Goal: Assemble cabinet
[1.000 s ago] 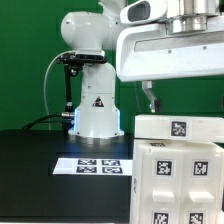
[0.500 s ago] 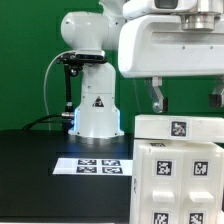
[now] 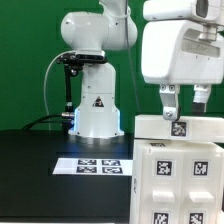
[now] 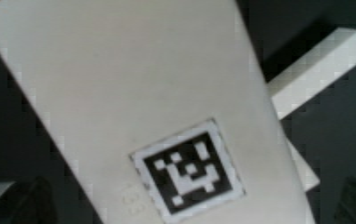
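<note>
The robot's two-finger gripper hangs just above the white boxy cabinet made of flat tagged panels, its two fingers spread apart with nothing between them. The fingertips sit close over the cabinet's top panel, on either side of a black-and-white square tag; whether they touch cannot be told. The wrist view shows the same white panel and tag close up. The cabinet stands on a black table. To the exterior view's left of the cabinet lies the flat white marker board, behind it the arm's white base.
</note>
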### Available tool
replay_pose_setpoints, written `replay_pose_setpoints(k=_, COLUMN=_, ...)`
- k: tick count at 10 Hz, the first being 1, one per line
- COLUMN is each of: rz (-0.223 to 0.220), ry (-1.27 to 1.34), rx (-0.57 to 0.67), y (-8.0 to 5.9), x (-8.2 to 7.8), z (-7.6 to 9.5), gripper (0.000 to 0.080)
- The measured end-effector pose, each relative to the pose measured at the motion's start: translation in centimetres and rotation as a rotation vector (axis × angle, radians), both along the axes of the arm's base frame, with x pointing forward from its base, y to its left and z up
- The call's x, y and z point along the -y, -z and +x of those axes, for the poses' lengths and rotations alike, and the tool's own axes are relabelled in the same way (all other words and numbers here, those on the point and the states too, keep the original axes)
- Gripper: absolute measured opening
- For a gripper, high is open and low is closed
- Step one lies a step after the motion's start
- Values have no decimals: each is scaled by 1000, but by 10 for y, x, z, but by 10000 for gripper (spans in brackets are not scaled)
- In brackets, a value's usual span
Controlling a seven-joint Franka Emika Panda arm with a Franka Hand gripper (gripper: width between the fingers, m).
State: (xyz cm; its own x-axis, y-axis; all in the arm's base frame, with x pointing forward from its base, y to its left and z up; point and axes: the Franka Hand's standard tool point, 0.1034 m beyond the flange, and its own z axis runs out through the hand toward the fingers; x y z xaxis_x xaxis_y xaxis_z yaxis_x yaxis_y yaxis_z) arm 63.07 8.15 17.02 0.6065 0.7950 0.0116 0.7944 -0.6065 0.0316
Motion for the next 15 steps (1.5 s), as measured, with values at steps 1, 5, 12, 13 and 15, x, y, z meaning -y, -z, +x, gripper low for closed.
replay_pose_setpoints(k=1, rz=0, ry=22, rx=3, y=5, x=0, z=1, gripper=797)
replay_pose_setpoints(k=5, rz=1, ry=108, rx=17, y=8, x=3, z=2, gripper=618)
replay_pose_setpoints(k=12, rz=34, ry=1033, rx=38, y=9, x=4, z=5, gripper=556)
replay_pose_setpoints(k=13, rz=42, ry=1165, rx=41, y=10, x=5, z=5, gripper=557)
replay_pose_setpoints(k=15, rz=75, ry=1318, rx=69, y=9, x=7, z=10, gripper=557)
